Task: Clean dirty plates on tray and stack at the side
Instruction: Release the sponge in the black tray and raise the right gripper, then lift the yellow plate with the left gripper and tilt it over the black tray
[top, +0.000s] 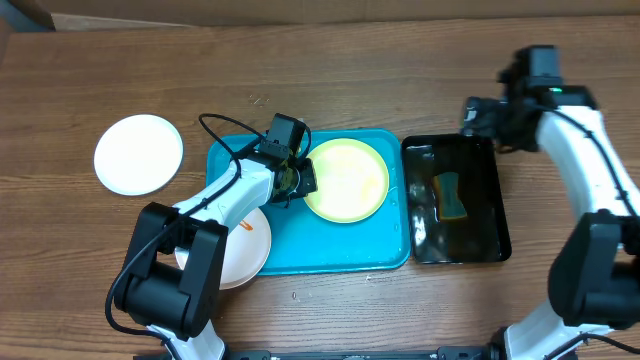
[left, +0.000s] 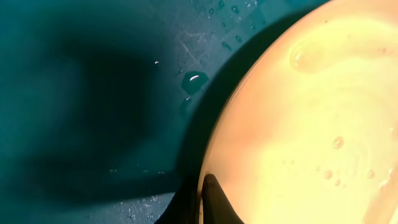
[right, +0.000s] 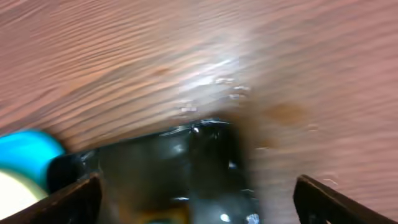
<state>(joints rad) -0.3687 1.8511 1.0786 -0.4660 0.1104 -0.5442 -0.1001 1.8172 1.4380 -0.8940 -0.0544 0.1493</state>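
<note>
The turquoise tray (top: 330, 250) is recorded at the centre of the table (top: 330, 70). The yellow-green plate (top: 350, 180) is found lying in it, toward 1 o'clock of the tray's middle. The left gripper (top: 298, 180) is positioned at that plate's 9 o'clock rim. In the left wrist view its fingertips (left: 214, 199) are seen closed on the rim, one on each face. Droplets (left: 194, 79) are noted on the tray floor beside the plate. One white plate (top: 138, 153) is placed on the bare table, at 9 o'clock of the tray and apart from it. A second white plate (top: 245, 255) is lodged over the tray's 7 o'clock corner, partly hidden by the left arm. The black tray (top: 475, 235) is set just beside the turquoise tray at 3 o'clock, with a sponge (top: 450, 195) in it. The right gripper (right: 198, 186) is held above the black tray's 1 o'clock corner, fingers spread wide, nothing between them
</note>
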